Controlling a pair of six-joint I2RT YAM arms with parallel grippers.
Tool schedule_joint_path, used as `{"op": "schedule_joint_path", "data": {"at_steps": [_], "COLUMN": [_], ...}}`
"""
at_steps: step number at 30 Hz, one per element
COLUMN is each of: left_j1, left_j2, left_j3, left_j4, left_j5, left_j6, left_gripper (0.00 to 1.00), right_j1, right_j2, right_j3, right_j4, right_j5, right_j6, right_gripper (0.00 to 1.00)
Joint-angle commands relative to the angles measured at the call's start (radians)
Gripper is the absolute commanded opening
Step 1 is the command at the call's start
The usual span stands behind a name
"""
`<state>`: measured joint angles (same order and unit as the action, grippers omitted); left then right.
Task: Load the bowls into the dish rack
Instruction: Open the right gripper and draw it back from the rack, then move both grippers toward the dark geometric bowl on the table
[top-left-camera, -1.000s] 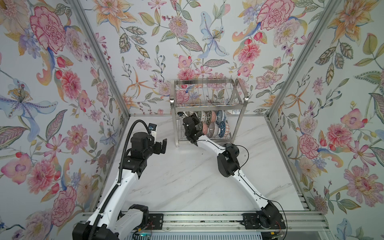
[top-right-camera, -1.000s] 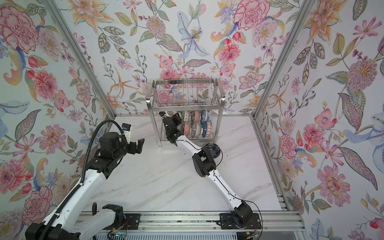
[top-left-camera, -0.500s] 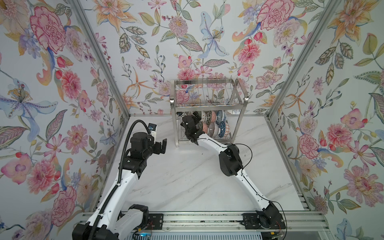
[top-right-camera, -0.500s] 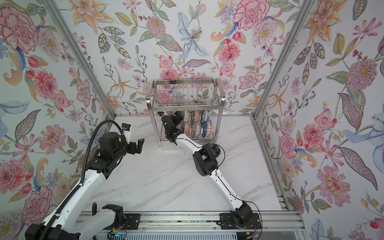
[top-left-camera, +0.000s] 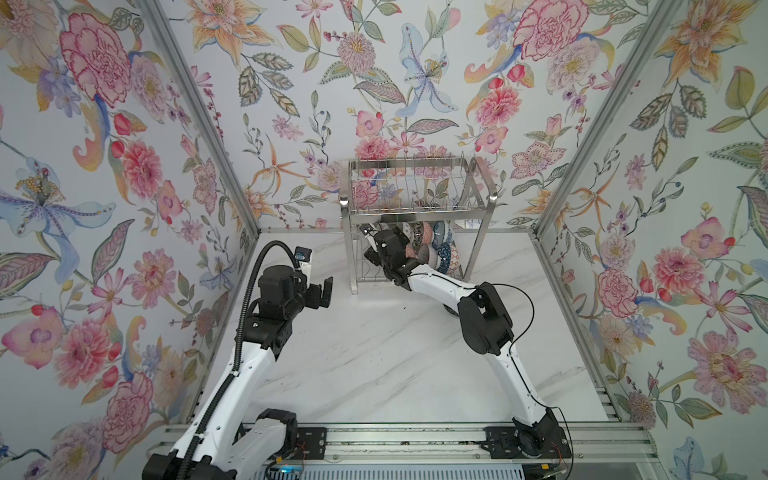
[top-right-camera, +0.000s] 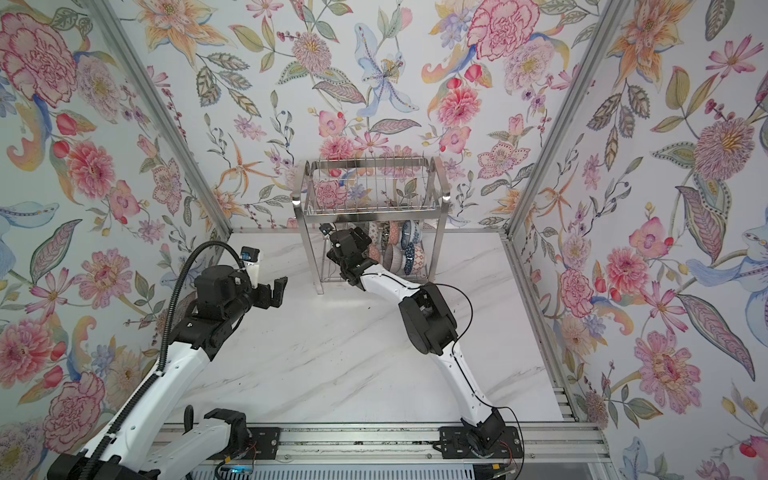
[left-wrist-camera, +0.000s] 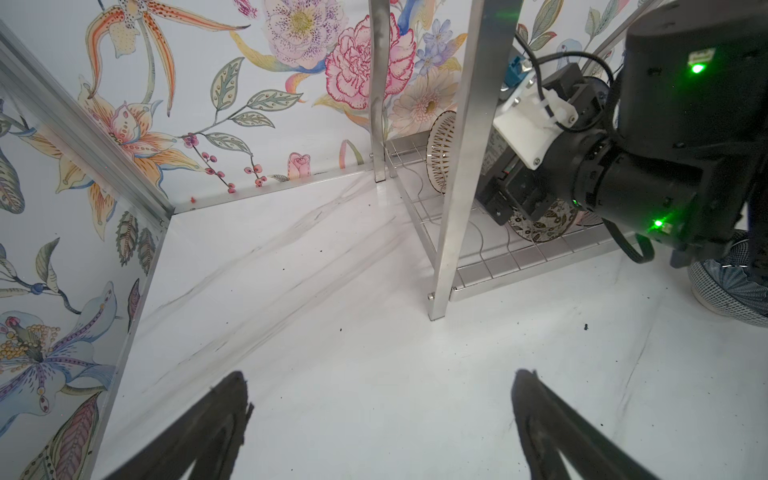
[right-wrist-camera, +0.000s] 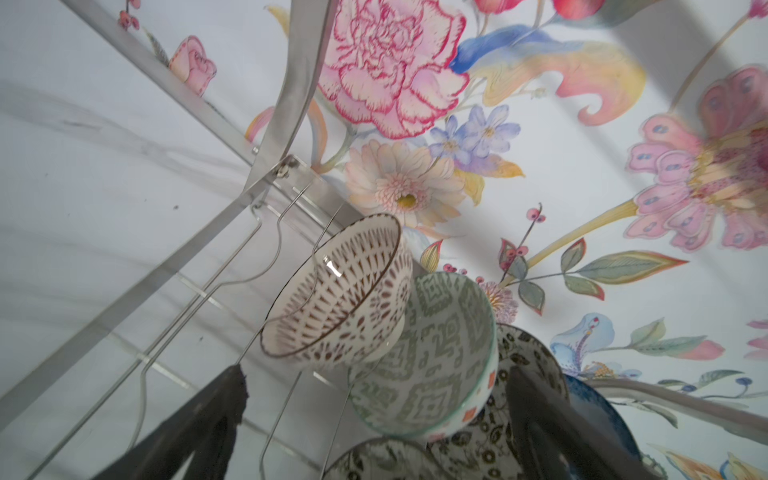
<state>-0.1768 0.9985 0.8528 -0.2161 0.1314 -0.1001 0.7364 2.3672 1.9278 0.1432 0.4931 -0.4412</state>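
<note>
Low in the dish rack (top-left-camera: 411, 214).
My right fingers (right-wrist-camera: 199, 428) gape beside the bowls (right-wrist-camera: 340, 291); left fingers (left-wrist-camera: 199, 432) hang apart over the desk (left-wrist-camera: 374, 353).

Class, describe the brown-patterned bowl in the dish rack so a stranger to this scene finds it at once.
Find the steel dish rack against the back wall and look at its lower shelf, where the bowls stand on edge. The brown-patterned bowl is the last one before the bare wires. It is white with brown dashes, while its neighbour carries grey-green diamonds.
</note>
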Motion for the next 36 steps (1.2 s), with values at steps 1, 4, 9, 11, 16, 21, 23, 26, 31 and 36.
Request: {"op": "schedule_joint_path", "data": {"at_steps": [1, 4, 9, 11, 16, 21, 23, 26, 31, 36], "left_j1": [0.008, 0.007, -0.004, -0.020, -0.101, -0.229, -0.277, -0.343, -0.438, -0.529], "left_j2": [-0.016, -0.018, -0.028, -0.031, -0.027, -0.003, 0.020, 0.061, 0.149, 0.264], "left_j3": [-0.008, 0.004, 0.022, 0.026, 0.044, 0.043, 0.041, 0.038, 0.047, 0.072], "left_j4": [0.009, 0.001, -0.021, -0.036, -0.086, -0.080, -0.065, -0.025, 0.049, 0.121], "left_j5": [0.020, 0.016, -0.002, -0.023, -0.102, -0.190, -0.215, -0.241, -0.244, -0.239], "left_j6": [0.000, 0.000, -0.017, -0.022, -0.037, -0.084, -0.107, -0.139, -0.189, -0.239], "left_gripper": [0.99, 0.99, 0.99, 0.99, 0.99, 0.99, 0.99, 0.99, 0.99, 0.99], "right_j1": [0.013, 0.020, 0.032, 0.035, 0.029, 0.002, -0.010, -0.053, -0.175, -0.244], "right_j2": [-0.120, -0.206, -0.378, -0.456, -0.674, -0.862, -0.945, -1.055, -1.204, -1.268], "right_j3": [-0.121, -0.266, -0.502, -0.587, -0.727, -0.809, -0.852, -0.896, -0.943, -0.964], "right_j4": [0.140, 0.238, 0.365, 0.365, 0.169, -0.060, -0.113, -0.201, -0.332, -0.412], "right_j5": [-0.062, -0.074, -0.103, -0.126, -0.204, -0.240, -0.241, -0.252, -0.271, -0.267], "right_j6": [0.035, 0.024, 0.014, 0.019, 0.082, 0.190, 0.229, 0.310, 0.429, 0.465], "right_gripper": [0.99, 0.99, 0.99, 0.99, 0.99, 0.99, 0.99, 0.99, 0.99, 0.99]}}
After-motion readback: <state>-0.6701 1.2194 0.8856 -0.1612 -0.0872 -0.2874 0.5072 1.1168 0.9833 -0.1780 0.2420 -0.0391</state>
